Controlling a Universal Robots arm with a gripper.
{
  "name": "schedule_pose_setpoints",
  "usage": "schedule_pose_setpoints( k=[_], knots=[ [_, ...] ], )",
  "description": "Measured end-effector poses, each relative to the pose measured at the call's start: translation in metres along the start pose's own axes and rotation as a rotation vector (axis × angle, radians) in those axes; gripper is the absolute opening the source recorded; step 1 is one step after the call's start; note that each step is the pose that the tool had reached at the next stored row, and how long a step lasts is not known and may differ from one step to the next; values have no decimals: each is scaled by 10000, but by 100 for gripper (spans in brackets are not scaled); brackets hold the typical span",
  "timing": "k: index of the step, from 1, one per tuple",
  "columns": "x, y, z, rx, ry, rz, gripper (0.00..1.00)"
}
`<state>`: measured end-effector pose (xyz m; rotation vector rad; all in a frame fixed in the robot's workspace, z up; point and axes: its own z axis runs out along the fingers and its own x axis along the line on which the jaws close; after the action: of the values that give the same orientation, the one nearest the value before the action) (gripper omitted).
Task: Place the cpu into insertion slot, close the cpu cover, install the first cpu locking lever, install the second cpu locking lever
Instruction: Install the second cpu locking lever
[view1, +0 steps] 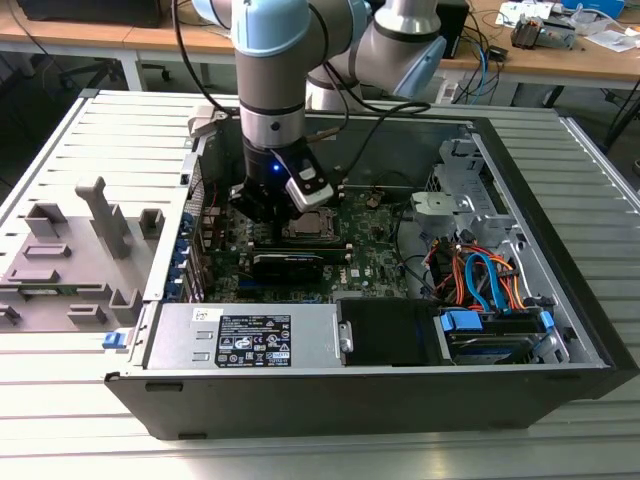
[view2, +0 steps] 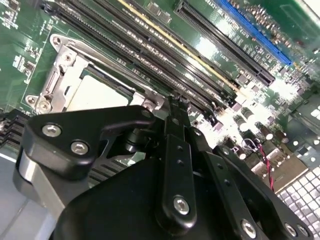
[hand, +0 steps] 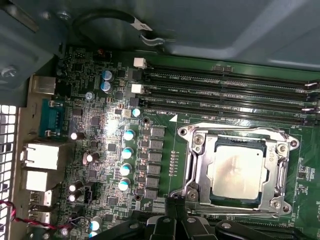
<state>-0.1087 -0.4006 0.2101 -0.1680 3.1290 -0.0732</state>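
The cpu (hand: 235, 170), a pale silver square, lies in the socket of the green motherboard (hand: 100, 150). The cpu cover (hand: 196, 165), a silvery frame, lies flat around it with the chip showing through its window. A thin locking lever (hand: 235, 213) runs along the socket side nearest my gripper (hand: 176, 202). My black fingers are shut together, tips down at the socket's corner, right by that lever's end. In the second wrist view the gripper (view2: 175, 107) points at the cover's (view2: 62, 67) edge beside the cpu (view2: 97, 92). In the exterior view the gripper (view1: 265, 215) hangs low just left of the cpu (view1: 308, 224).
The board sits in an open black computer case (view1: 400, 400). Black memory slots (hand: 230, 90) run beside the socket. A power supply (view1: 250, 335), a drive bay with orange and blue cables (view1: 480, 280) and a case wall (view1: 190, 190) ring the work area. A grey fixture (view1: 70, 260) stands outside.
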Motion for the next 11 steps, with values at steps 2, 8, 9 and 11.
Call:
schedule_pose_setpoints(
  k=[2, 8, 9, 11],
  knots=[
    [-90, -10, 1, -20, 57, -2, 11],
    [-440, -48, 14, -381, 340, -16, 11],
    [-476, -51, 16, -602, 329, -19, 11],
    [-487, -50, 15, -795, 308, -17, 11]
  ],
)
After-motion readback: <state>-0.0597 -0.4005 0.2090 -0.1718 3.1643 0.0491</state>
